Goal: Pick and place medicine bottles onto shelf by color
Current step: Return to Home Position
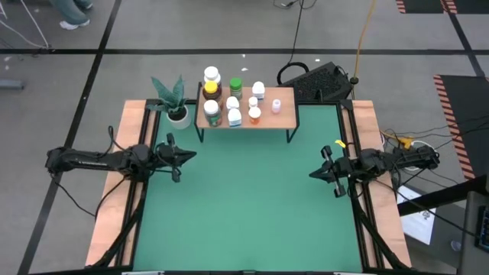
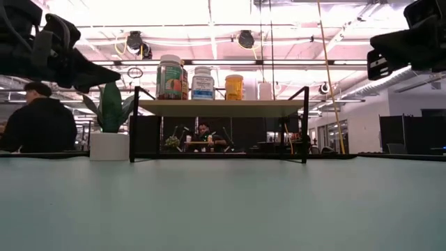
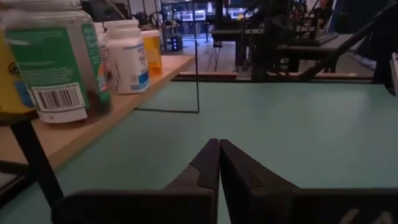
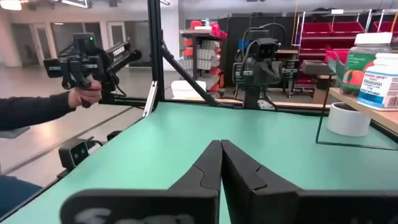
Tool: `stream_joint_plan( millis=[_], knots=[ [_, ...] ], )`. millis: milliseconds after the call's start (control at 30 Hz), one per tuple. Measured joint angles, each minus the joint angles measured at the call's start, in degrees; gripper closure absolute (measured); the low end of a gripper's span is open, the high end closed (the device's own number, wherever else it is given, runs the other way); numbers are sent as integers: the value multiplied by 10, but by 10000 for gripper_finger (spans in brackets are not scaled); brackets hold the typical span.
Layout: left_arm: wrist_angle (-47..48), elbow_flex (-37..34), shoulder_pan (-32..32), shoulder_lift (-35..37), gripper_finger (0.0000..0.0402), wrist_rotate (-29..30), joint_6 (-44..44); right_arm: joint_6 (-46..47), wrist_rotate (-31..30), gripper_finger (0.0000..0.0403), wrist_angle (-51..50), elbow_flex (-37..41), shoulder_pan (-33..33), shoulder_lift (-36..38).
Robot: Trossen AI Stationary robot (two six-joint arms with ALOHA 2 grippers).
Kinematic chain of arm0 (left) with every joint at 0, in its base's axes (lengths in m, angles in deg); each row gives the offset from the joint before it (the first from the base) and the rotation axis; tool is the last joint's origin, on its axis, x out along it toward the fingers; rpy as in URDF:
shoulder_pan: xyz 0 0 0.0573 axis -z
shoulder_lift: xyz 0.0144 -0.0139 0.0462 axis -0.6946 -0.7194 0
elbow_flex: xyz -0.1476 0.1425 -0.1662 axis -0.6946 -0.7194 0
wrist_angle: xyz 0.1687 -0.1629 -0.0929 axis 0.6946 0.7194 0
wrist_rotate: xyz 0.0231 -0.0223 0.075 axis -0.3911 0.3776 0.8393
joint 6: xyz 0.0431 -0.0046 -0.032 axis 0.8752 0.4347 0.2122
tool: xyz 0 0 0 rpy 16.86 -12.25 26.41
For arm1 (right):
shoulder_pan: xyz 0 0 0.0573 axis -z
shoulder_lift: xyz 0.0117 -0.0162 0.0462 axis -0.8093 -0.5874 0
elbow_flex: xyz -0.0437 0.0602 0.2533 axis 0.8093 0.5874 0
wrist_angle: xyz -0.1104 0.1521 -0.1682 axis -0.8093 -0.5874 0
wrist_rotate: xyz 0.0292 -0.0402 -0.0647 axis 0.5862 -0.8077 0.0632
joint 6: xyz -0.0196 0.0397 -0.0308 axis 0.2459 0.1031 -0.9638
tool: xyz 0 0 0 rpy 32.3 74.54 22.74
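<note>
The shelf [image 1: 263, 121], a light-wood board on thin black legs, stands at the green table's far edge. Several medicine bottles stand upright on it by their bases: an amber one with a yellow label [image 1: 212, 85], a green one [image 1: 235, 87], white-and-blue ones [image 1: 234, 116], an orange one [image 1: 254, 115] and a pale pink one [image 1: 276, 105]. My left gripper [image 1: 191, 155] hovers shut at the table's left edge, pointing level toward the right. My right gripper [image 1: 313, 174] hovers shut at the right edge, pointing level toward the left. Both hold nothing.
A white pot with a green plant [image 1: 176, 107] stands left of the shelf. A dark thing with a looped handle lies on the floor behind the table. People show in the room beyond, one hand [image 4: 87, 94] holding a device. The green table top [image 1: 252, 206] lies between the arms.
</note>
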Motion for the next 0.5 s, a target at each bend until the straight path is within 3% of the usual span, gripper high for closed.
stream_joint_plan(
  millis=[200, 333, 500],
  knots=[
    [97, 1, 1, 62, 386, -32, -31, -23, -1, 403, -8, 1, 0, 0],
    [105, 1, 1, 64, 398, -97, -43, -30, -2, 403, -12, 1, 0, 0],
    [109, 1, 1, 60, 387, -105, -35, -36, -3, 403, -13, 1, 0, 0]
  ],
)
